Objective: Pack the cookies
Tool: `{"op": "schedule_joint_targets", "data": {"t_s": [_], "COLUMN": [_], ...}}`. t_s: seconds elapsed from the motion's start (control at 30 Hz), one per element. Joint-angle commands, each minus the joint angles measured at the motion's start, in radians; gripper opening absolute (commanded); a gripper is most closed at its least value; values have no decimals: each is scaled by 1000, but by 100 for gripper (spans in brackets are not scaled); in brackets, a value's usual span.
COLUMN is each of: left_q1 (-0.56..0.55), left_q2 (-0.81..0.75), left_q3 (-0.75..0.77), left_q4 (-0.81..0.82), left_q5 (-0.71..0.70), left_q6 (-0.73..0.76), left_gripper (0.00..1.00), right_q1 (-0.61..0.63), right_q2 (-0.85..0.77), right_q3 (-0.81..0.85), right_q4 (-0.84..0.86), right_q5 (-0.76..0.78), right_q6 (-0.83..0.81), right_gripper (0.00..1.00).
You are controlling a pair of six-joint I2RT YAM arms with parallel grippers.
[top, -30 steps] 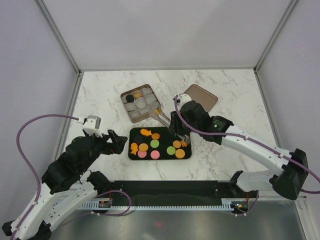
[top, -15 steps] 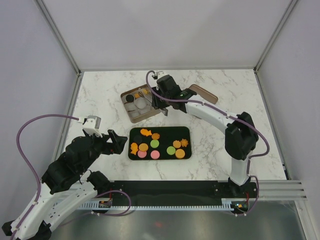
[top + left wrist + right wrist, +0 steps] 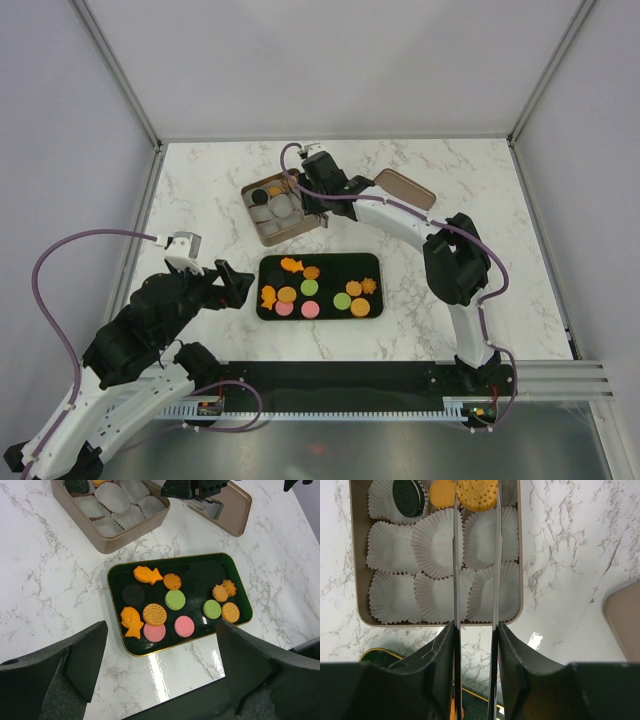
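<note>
- Right gripper (image 3: pixel 476 502): its long thin fingers are clamped on a round golden cookie (image 3: pixel 479 490), held over the far row of the tin (image 3: pixel 520 580), probably to drop it into a paper cup (image 3: pixel 437 542).
- Left gripper (image 3: pixel 162 665): jaws wide apart and empty, hanging beside the black tray (image 3: pixel 200 577), where the unpacked cookies (image 3: pixel 175 600) lie.
- Surface and room: white marble table (image 3: pixel 50 590), inside plain pale walls (image 3: pixel 330 60).

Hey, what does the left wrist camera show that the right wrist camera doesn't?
Only left wrist: the whole black rectangular tray with its spread of loose cookies. Only right wrist: the golden round biscuit held in the right gripper jaws. Both: the bronze rectangular metal tin of white pleated paper cups, and the black sandwich cookie in a corner cup.
</note>
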Motion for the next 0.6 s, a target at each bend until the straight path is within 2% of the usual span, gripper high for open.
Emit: {"op": "schedule_joint_targets", "data": {"t_s": [0.0, 0.57], "left_q1": [-3, -3], "left_q2": [1, 8], "left_q3": [-4, -4], "left_q4": [35, 35], "left_q5": [-23, -20], "left_q6": [-18, -15], "left_gripper": [97, 97], "right_q1": [-13, -16], "right_q2": [-1, 39], "right_q3": [20, 14], "right_q4": [70, 84], "right_q5": [51, 37], "right_q6": [7, 29], "right_gripper": [39, 41]}}
